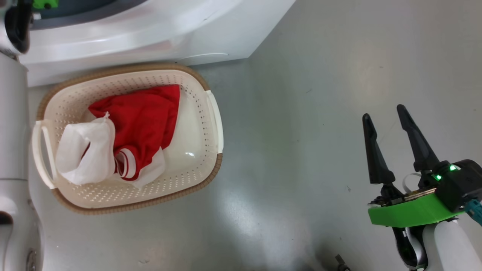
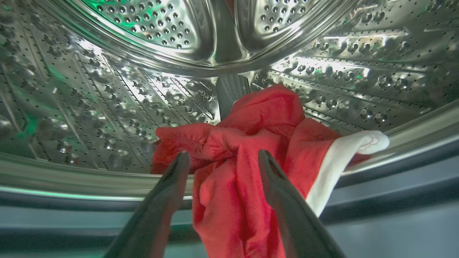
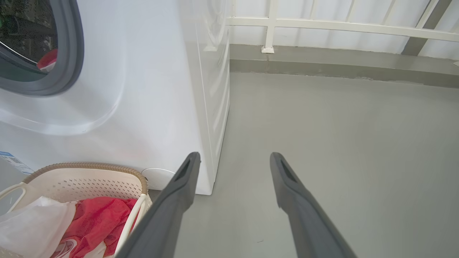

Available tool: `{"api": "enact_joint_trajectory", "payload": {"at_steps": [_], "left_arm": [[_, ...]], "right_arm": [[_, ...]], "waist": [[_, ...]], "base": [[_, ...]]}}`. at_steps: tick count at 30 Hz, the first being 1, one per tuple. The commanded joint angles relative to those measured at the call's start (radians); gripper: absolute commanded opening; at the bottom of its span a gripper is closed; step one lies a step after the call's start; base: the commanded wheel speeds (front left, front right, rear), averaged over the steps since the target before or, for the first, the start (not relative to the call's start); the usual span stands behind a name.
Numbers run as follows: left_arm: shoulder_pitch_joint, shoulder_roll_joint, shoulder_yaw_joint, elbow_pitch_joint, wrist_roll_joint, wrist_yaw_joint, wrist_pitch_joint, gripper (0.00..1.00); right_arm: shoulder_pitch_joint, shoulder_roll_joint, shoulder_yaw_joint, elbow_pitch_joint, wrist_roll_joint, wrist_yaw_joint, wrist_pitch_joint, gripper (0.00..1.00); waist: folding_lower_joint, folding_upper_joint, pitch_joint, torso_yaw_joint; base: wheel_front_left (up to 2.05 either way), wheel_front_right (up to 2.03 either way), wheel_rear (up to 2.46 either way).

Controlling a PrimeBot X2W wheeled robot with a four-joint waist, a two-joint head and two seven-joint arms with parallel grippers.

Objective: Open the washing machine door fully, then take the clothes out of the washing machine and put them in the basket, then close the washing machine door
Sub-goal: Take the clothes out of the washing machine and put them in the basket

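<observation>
From where I stand the washing machine [image 1: 150, 34] takes up the 11 to 12 o'clock part of the head view. Its door must be swung out of the way, because the mouth inside the grey rubber ring [image 3: 71, 53] is unobstructed. I would call the opening step done.

The steel drum [image 2: 107, 107] is not empty. A red garment with a white cuff [image 2: 251, 143] lies at its 6 o'clock, draped forward over the lip, with the cuff trailing toward 3 o'clock.

The basket [image 1: 124, 69] sits on the grey floor [image 1: 301, 150] just in front of the machine, at 9 o'clock in the head view. It already holds clothes [image 1: 143, 120]: a red piece with striped white trim and a crumpled white piece at its 8 o'clock side. The 3 o'clock half of the basket's bottom is bare, so there is room for more.

The left gripper [image 2: 223, 154] is inside the drum mouth with its fingers spread apart, straddling the red fold and not clamped on it. I cannot tell whether they touch the cloth. The right gripper [image 1: 384, 112] hangs at 4 o'clock over bare floor, well apart from the basket, with its fingers apart and nothing between them.

By my reckoning the unloading is partway through: at least this garment has to come out, and the door has yet to be closed.
</observation>
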Motion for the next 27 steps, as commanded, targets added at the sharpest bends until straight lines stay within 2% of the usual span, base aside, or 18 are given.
{"api": "enact_joint_trajectory", "payload": {"at_steps": [1, 11, 16, 19, 20, 21, 27], "left_arm": [[-0.029, 0.037, 0.005, -0.014, -0.009, -0.008, 0.015, 1.0], [-0.045, 0.066, -0.012, 0.105, -0.011, 0.003, 0.123, 1.0], [-0.052, 0.089, -0.015, 0.136, -0.008, 0.02, 0.117, 1.0], [-0.058, 0.092, -0.018, 0.143, -0.015, 0.013, 0.093, 1.0], [-0.059, 0.092, -0.018, 0.146, -0.017, 0.01, 0.09, 0.15], [-0.06, 0.091, -0.018, 0.147, -0.021, 0.004, 0.085, 0.0], [-0.071, 0.083, -0.002, 0.133, -0.054, -0.02, 0.017, 0.0]], "right_arm": [[0.004, -0.011, 0.024, -0.016, 0.012, 0.006, -0.006, 1.0], [0.0, -0.011, 0.066, -0.006, 0.046, 0.006, -0.006, 1.0], [0.002, -0.011, 0.071, -0.011, 0.055, 0.006, -0.006, 1.0], [-0.001, -0.011, 0.072, -0.013, 0.057, 0.006, -0.006, 1.0], [-0.001, -0.011, 0.071, -0.013, 0.057, 0.006, -0.006, 1.0], [-0.001, -0.011, 0.07, -0.013, 0.057, 0.006, -0.006, 1.0], [-0.005, -0.011, 0.061, -0.013, 0.054, 0.006, -0.006, 1.0]], "waist": [[0.0, 0.0, 0.005, -0.006], [0.0, 0.0, 0.0, -0.051], [0.0, 0.0, 0.0, -0.07], [0.0, 0.0, 0.003, -0.075], [0.0, 0.0, 0.004, -0.075], [0.0, 0.0, 0.004, -0.075], [0.0, 0.0, 0.013, -0.064]], "base": [[0.0, 0.0, 0.0], [0.0, 0.0, 0.0], [0.0, 0.0, 0.0], [0.0, 0.0, 0.0], [0.0, 0.0, 0.0], [0.0, 0.0, 0.0], [0.0, 0.0, 0.0]]}}
